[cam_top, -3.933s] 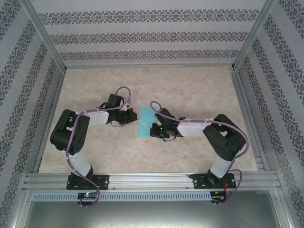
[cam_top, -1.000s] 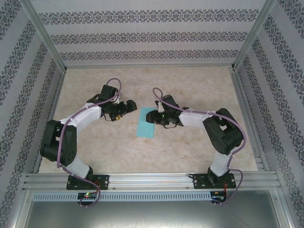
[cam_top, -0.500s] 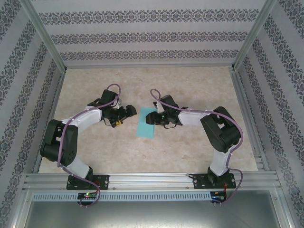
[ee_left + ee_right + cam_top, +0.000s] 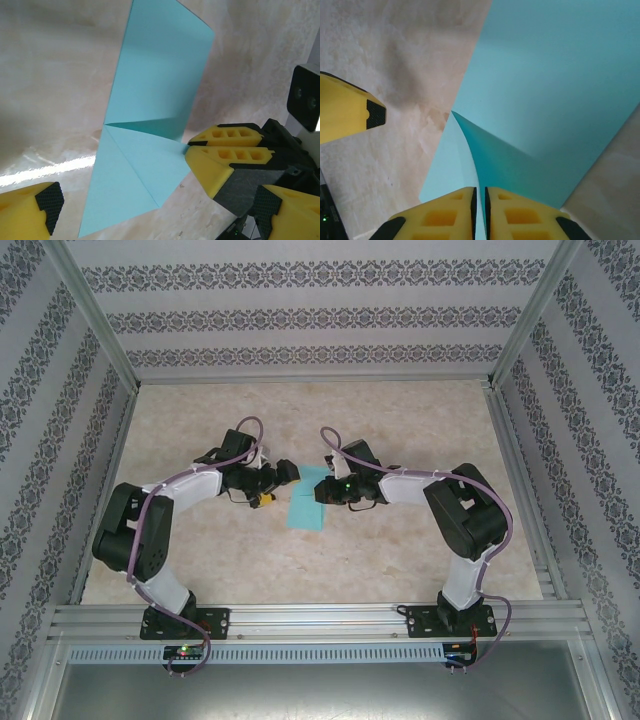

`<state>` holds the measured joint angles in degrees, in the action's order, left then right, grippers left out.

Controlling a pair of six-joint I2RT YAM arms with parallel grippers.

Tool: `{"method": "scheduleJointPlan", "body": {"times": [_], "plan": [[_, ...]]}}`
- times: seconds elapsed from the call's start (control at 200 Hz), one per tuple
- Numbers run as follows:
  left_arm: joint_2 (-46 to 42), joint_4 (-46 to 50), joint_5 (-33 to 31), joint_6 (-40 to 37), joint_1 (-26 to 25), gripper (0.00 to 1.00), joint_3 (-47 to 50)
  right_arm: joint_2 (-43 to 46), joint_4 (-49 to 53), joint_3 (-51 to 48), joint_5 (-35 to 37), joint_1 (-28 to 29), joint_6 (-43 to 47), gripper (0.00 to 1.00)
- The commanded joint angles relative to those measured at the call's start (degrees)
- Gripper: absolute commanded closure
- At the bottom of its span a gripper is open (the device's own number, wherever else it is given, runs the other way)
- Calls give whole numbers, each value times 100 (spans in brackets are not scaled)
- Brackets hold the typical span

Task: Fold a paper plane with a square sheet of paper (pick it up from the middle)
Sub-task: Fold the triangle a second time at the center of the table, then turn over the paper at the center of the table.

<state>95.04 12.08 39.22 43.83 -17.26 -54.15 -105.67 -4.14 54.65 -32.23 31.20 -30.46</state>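
Observation:
The square sheet of paper is turquoise and lies folded into a long strip at the middle of the table. In the left wrist view one corner of the sheet is turned over into a triangle. My right gripper is shut on that corner's raised flap; its yellow fingers pinch the tip. From the right wrist, the flap curves up between the closed right gripper. My left gripper hovers at the strip's far left end, open wide, touching nothing. One left fingertip shows beside the sheet.
The tabletop is pale marble-patterned. Aluminium rails run along the front and sides, with patterned walls behind. Both arms reach in toward the centre, their elbows out to the sides.
The right gripper has closed on the paper's corner flap. The left gripper has swung right and slightly nearer, up to the sheet's far end, staying open.

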Motion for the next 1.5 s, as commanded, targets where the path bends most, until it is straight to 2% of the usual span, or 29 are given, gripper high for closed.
{"method": "scheduleJointPlan", "body": {"times": [0.0, 0.135, 0.325, 0.435, 0.619, 0.894, 1.169, 1.314, 1.494], "plan": [[79, -310, 129, 46, -51, 0, 68, -58, -100, -41, -54, -99, 224, 79], [203, -276, 234, -10, -102, 1, -43, -136, -51, -5, -267, -115, 273, 78], [216, -166, 235, -187, -215, 3, -75, -113, -280, -139, -192, -138, 189, 94], [207, -205, 278, -251, -293, 9, -28, -39, -745, -356, -170, -209, -49, 98], [272, -308, 338, -294, -380, 21, -1, 54, -1369, -620, -238, -299, -427, 98], [576, -621, 395, -331, -587, 37, -69, 99, -1484, -807, -238, -368, -498, 98], [862, -880, 277, -153, -639, 43, -28, 88, -1713, -1017, -332, -475, -602, 97], [892, -953, 345, -158, -647, 49, -95, 8, -1792, -1001, -414, -484, -648, 97], [917, -883, 418, -288, -647, 49, -180, -44, -1823, -985, -449, -486, -725, 97]]}}
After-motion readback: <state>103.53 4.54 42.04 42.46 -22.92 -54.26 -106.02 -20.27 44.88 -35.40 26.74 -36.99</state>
